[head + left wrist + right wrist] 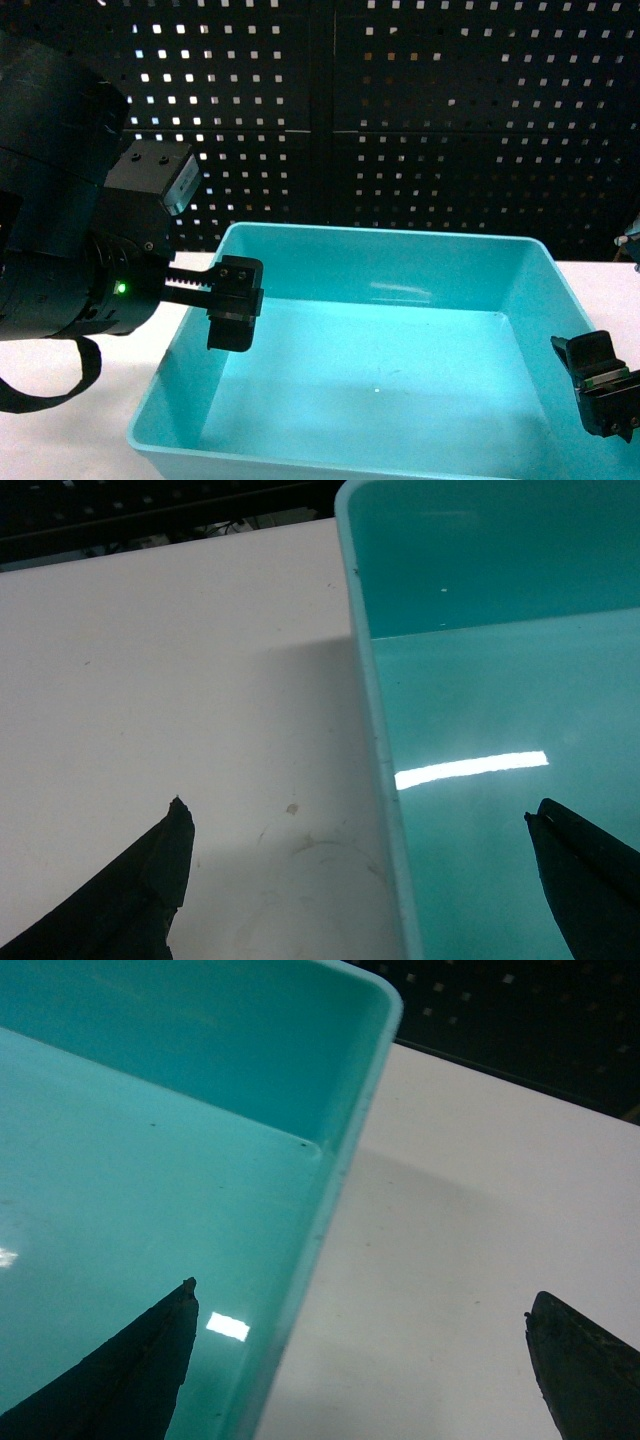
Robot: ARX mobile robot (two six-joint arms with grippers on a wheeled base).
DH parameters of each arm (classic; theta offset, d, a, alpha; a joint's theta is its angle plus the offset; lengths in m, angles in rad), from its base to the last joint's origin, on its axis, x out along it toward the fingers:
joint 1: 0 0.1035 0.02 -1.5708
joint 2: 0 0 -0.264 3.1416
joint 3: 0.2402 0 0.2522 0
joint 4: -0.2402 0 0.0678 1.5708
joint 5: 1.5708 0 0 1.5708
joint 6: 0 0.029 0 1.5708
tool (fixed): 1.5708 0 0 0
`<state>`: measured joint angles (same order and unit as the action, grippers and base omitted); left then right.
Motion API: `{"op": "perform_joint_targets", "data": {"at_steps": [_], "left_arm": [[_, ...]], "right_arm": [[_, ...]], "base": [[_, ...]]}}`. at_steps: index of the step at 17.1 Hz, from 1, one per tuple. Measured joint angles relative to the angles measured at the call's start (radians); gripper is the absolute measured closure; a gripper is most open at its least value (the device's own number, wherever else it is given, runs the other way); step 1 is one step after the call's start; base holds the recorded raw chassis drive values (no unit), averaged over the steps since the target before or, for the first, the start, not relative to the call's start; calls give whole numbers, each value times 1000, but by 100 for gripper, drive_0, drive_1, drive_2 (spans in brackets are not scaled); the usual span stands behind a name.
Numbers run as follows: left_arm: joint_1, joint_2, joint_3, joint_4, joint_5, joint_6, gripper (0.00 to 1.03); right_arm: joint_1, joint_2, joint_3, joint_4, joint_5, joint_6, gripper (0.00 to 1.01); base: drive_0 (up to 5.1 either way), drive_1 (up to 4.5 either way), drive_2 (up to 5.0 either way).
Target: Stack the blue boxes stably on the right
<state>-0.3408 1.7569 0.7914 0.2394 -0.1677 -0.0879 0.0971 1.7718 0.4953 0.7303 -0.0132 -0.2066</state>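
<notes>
Across the lower centre of the head view lies the blue box point(390, 340) on the white table point(60, 440); the left gripper point(360, 880) and right gripper point(360, 1360) gape open astride opposite rims, so both should close evenly and lift level.

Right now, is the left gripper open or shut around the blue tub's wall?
Open. In the left wrist view the left gripper straddles the blue tub's left wall, one of its fingers outside over the table, the other inside, neither touching it.
</notes>
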Motion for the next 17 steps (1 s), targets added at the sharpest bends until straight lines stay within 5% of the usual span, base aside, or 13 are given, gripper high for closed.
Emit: {"op": "perform_joint_targets", "data": {"at_steps": [2,10,11,12,13,17], "left_arm": [[-12,9,2,-4,-18,-12,5],[-51,17,-13,-27,-49,-64,5],[-74,17,-18,-58,-83,-101,5],[-99,17,-17,-117,-89,-199,5],[-98,18,-15,-144,-77,-297,5],[-91,36,-15,-124,-76,-331,5]], "right_arm": [[-7,23,-4,11,-1,-1,3],[2,55,-43,63,10,0,53],[2,62,-64,85,15,0,71],[15,73,-81,127,6,107,91],[23,80,-82,135,6,148,94],[29,85,-80,143,12,152,94]], "base": [[0,0,0],[0,0,0],[0,0,0],[0,0,0],[0,0,0],[0,0,0]]}}
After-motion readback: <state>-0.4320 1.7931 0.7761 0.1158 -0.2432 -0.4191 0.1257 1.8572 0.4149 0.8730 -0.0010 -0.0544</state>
